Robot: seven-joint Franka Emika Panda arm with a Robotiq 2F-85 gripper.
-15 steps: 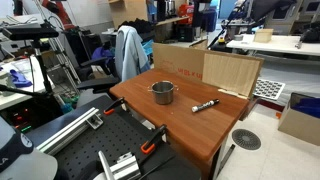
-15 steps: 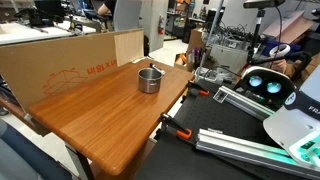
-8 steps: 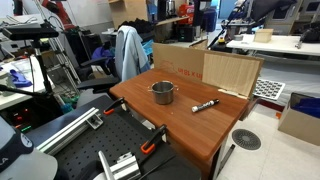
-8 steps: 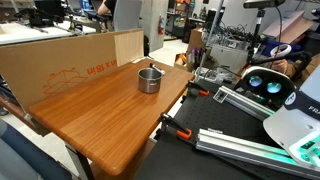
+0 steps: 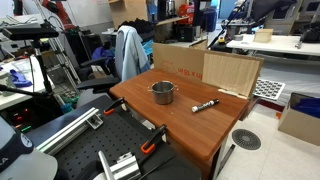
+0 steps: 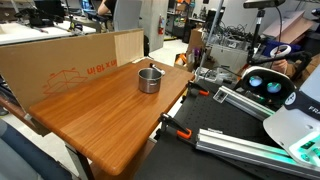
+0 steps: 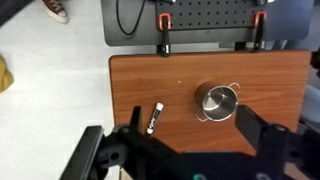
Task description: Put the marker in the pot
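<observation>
Only wrist view shows tool (image 7: 190,120); marker (image 7: 154,118) near pot (image 7: 218,102).

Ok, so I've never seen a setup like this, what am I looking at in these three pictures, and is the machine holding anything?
It is a robot arm with a two-fingered gripper, steered by a person. Two pictures come from cameras standing in the room; the third is from a camera on the arm's wrist, looking down. On the brown wooden table stands a small round silver metal pot; apart from it lies a slim black marker with a whitish end. The gripper's fingers are spread open above the table, holding nothing.
</observation>
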